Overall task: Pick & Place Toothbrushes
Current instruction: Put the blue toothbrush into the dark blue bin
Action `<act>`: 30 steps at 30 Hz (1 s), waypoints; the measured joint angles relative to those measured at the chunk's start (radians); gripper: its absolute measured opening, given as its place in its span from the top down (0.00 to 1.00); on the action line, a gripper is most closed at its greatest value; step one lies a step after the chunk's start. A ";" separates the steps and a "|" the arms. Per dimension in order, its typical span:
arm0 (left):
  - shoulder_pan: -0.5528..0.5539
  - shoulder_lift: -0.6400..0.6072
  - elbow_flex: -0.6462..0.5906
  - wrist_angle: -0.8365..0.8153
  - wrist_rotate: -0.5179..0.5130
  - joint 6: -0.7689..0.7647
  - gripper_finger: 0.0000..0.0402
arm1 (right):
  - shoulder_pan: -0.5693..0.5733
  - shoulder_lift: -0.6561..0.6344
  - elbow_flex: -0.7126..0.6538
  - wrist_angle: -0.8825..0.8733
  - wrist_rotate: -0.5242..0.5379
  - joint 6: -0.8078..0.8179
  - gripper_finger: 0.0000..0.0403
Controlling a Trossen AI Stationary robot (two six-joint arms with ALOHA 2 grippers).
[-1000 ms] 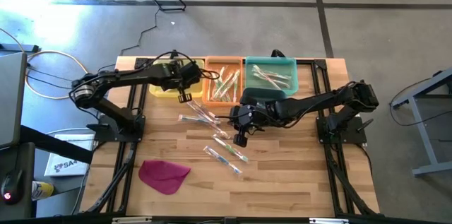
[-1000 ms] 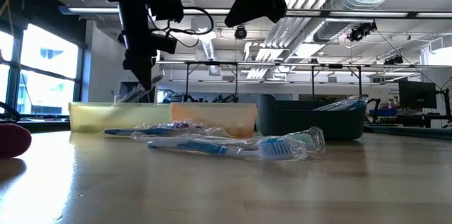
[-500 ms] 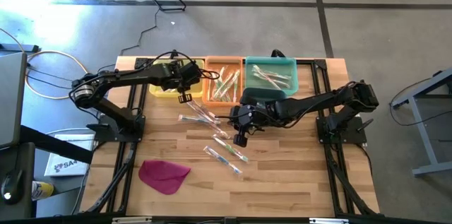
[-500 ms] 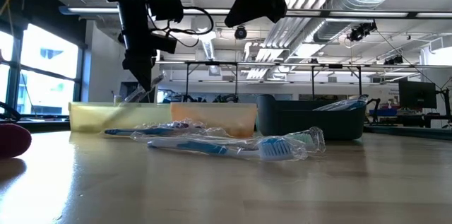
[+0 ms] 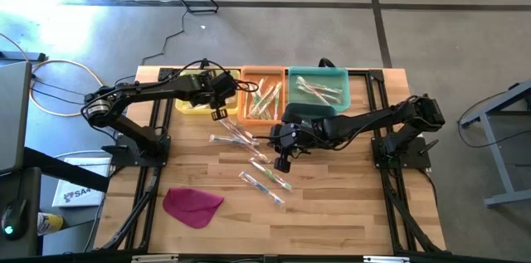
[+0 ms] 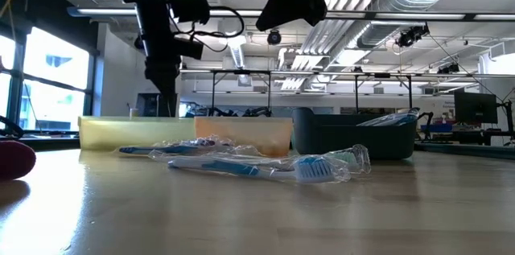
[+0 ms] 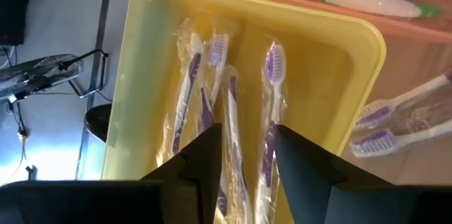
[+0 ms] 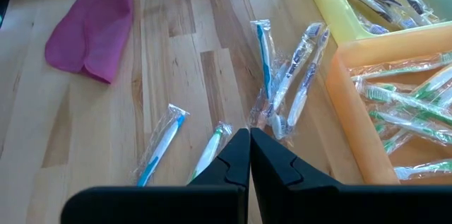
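Yellow bin (image 7: 367, 47) lies directly beneath the left end effector (image 7: 247, 146) — we see its fingers parted, apparently empty, purple toothbrushes (image 7: 270, 104) below. Right end effector (image 8: 249, 155), fingers pressed together, hovers over loose toothbrushes (image 8: 300, 75) on the table (image 8: 176, 75).

I'm working in what looks like an open industrial lab or workshop. Exposed ducts (image 6: 451, 2) and pipes run under a high ceiling, with strip lights. The floor (image 5: 274, 31) is bare concrete with cables (image 5: 50, 76) trailing across it. Framed workbenches (image 6: 354, 86) stand behind my wooden desk (image 5: 332, 205).
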 joint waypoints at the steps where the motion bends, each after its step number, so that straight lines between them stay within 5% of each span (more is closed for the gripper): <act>1: 0.000 0.000 0.000 0.004 0.000 -0.001 0.69 | 0.000 0.000 0.000 0.000 0.000 0.000 0.99; 16: 0.000 -0.001 0.000 0.048 0.073 -0.052 0.71 | 0.000 0.000 0.001 0.000 0.000 0.000 0.99; 26: -0.003 -0.026 -0.001 0.098 0.160 -0.047 0.98 | 0.000 0.000 0.001 -0.033 0.003 -0.009 0.99; 30: -0.003 -0.062 -0.001 0.125 0.192 -0.045 0.98 | 0.000 0.000 0.001 -0.032 0.019 -0.034 0.99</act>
